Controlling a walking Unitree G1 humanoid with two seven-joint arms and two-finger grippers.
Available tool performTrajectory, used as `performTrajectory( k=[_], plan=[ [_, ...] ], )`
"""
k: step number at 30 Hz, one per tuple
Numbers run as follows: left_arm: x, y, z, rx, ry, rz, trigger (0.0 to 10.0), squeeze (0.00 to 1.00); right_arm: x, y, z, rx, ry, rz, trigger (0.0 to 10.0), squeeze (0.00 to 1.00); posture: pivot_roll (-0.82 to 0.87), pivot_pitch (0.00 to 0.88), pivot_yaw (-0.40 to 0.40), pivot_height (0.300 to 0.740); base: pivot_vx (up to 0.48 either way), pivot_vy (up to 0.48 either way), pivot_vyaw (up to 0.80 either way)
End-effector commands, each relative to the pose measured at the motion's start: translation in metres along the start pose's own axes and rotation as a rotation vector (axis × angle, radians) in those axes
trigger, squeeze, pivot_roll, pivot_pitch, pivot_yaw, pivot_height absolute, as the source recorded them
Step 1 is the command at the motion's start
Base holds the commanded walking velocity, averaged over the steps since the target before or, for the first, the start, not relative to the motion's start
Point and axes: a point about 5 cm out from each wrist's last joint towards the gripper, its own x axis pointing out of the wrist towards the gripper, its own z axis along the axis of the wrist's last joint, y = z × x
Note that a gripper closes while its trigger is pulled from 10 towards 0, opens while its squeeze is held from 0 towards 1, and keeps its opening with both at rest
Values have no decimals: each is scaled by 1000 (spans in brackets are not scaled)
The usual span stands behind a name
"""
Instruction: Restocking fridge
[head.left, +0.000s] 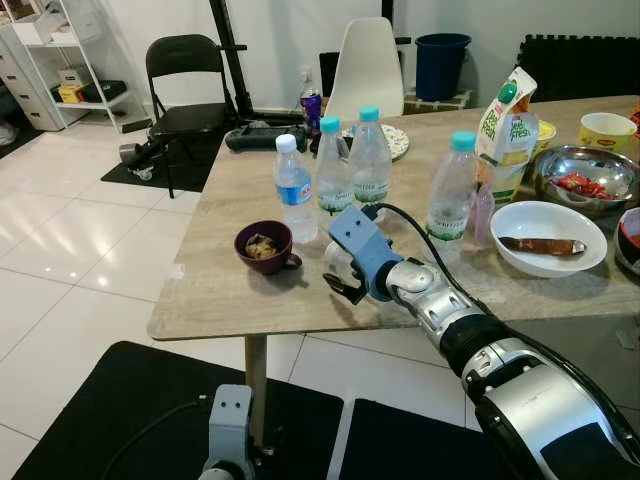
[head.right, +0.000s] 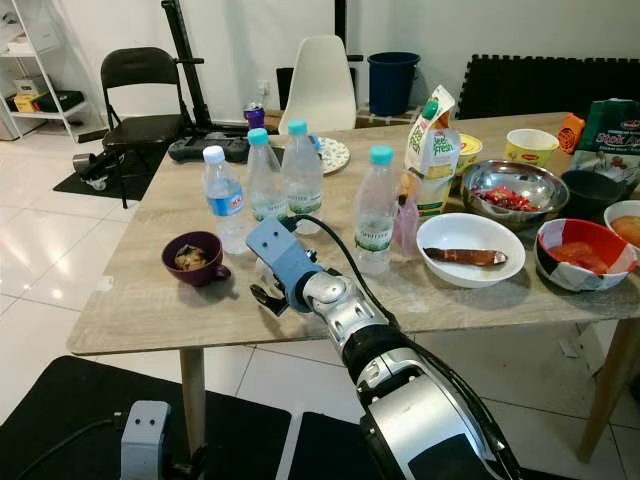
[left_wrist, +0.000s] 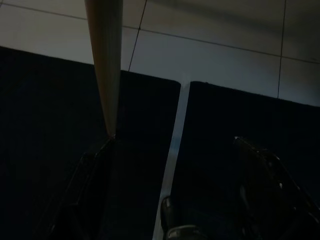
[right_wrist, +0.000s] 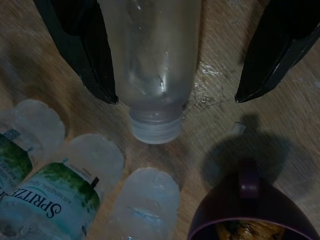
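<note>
While low over the table (head.left: 200, 300), right gripper (right_wrist: 172, 75) spread wide, seemingly straddling a lying clear bottle (right_wrist: 155, 60)

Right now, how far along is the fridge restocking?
Done: nothing looks stocked; four upright water bottles and the juice carton stand on the table. In hand: the right tool is open around a clear bottle lying by the purple cup. Left: closing, lifting, carrying everything. The left tool hangs idle.
</note>
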Motion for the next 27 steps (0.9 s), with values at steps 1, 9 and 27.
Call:
performTrajectory(
  k=[1, 9, 27],
  plan=[
    [-5, 9, -10, 6, 46, 17, 10000, 0, 0, 1, -10, 23, 60, 3, 10000, 0, 15, 196, 52, 740, 0, 0, 0],
    [-4, 9, -9, -5, 57, 7, 10000, 0, -2, -9, -5, 37, 101, 0, 10000, 0, 14, 197, 54, 740, 0, 0, 0],
    [-4, 8, -11, -22, 86, -47, 10000, 0, -8, -5, -10, -17, 241, 271, 10000, 0, 13, 197, 51, 740, 0, 0, 0]
  ],
)
